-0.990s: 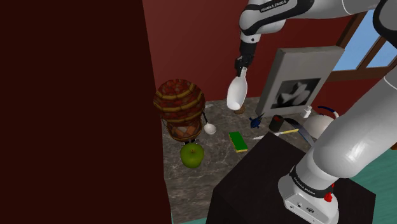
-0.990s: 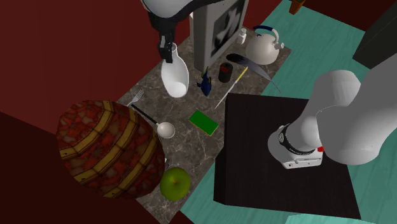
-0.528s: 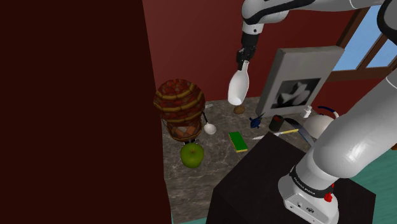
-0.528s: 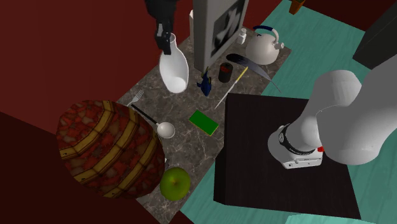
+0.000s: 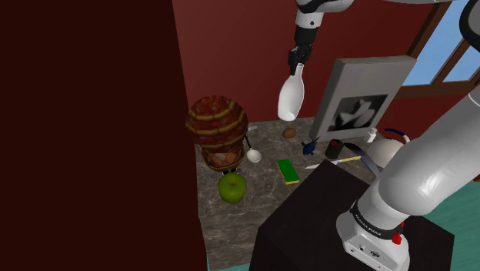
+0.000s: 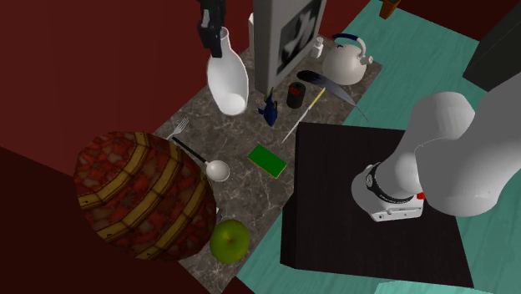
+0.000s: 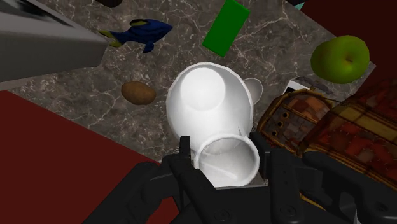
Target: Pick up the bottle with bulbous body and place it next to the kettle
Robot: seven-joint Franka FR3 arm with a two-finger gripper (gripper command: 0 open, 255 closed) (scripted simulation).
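The white bottle with a bulbous body (image 5: 290, 96) (image 6: 227, 82) (image 7: 210, 105) hangs in the air high above the marble counter (image 5: 261, 189). My black gripper (image 5: 298, 62) (image 6: 212, 27) (image 7: 227, 173) is shut on its narrow neck, and the round body dangles below. In the wrist view the black fingers (image 7: 184, 167) clasp the open mouth of the bottle from both sides. The white kettle (image 5: 387, 148) (image 6: 347, 60) with a dark blue handle stands at the counter's far end, right of the picture frame in the shoulder view.
A grey picture frame (image 5: 361, 96) leans at the back. On the counter lie a blue fish figure (image 7: 141, 31), a brown potato (image 7: 138, 93), a green sponge (image 5: 288, 171), a ladle (image 6: 215, 169), a green apple (image 5: 231, 186) and a red model hot-air balloon (image 5: 217, 123). A dark cup (image 6: 295, 93) stands near the kettle.
The gripper has risen with the bottle, lifting it farther above the counter. Nothing on the counter has moved.
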